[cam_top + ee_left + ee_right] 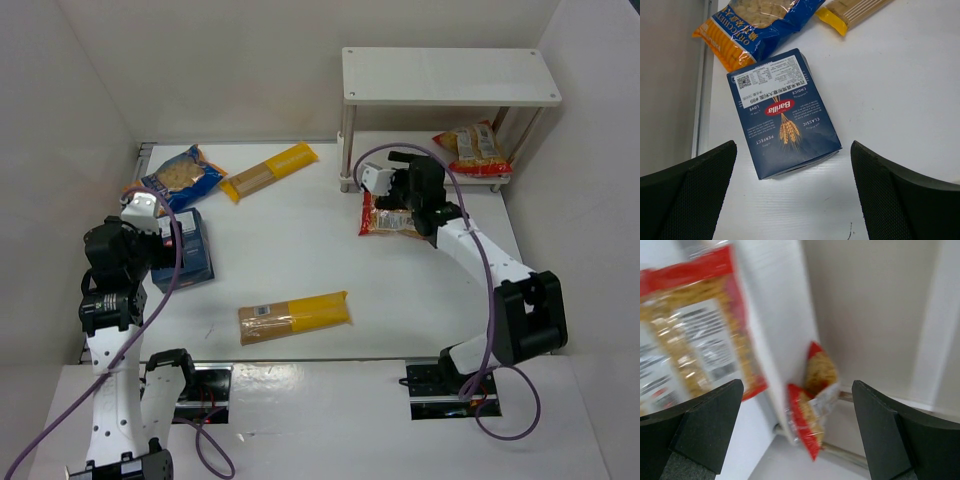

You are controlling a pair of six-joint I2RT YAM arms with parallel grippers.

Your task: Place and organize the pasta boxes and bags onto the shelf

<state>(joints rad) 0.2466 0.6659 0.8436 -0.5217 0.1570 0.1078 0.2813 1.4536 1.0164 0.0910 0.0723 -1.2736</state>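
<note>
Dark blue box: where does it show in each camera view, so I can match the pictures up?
Top external: the dark blue box lies flat at the left side, about mid-height.
Left wrist: it fills the centre of the picture, with its printed face up.
Right wrist: not in it.
Shared landmark: the blue-and-orange bag, just beyond the box's far end in both of those views.

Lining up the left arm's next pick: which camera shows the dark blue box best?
The left wrist view: the whole dark blue box lies flat, label readable, nothing covering it. The top external view shows it small, partly behind the left arm. The right wrist view misses it.
</note>
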